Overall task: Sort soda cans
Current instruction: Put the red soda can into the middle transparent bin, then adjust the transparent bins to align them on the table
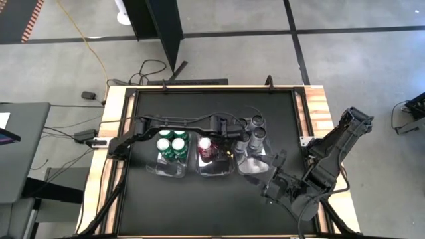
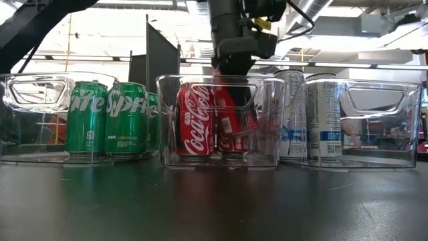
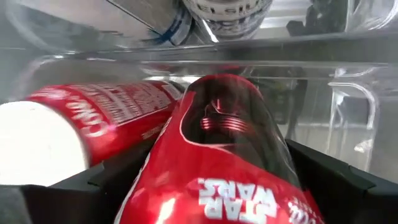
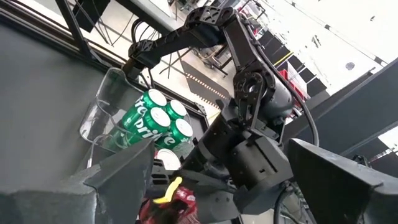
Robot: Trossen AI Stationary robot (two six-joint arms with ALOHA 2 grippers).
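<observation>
Three clear plastic trays [image 2: 40, 87] are sitting in a row across the black table [image 1: 212, 206]. The tray nearest the left arm's side is holding four green cylindrical metal cans [image 1: 171, 145], all standing upright, their silver tops counting out clearly in the high view. The far tray is showing silver-grey cans [image 2: 324, 120]; the low view gives two or three upright, and I cannot count more than that, since the arm is covering part of them from above.

In the middle tray [image 2: 167, 120], one red metal can [image 2: 195, 120] is standing upright in the low view, logo facing the camera. The left gripper [image 2: 234, 130] is reaching down into that tray, fingers spread wide around a second red can with Star Wars print [image 3: 236, 180], which is tilting, its long axis leaning well off vertical. The left wrist view is showing the upright red can [image 3: 99, 121] just beside the gripped one, its pale end pointing toward the camera.

The right gripper [image 1: 272, 178] is hovering near the table's front edge by the silver-grey tray, jaws standing wide apart and holding nothing.
</observation>
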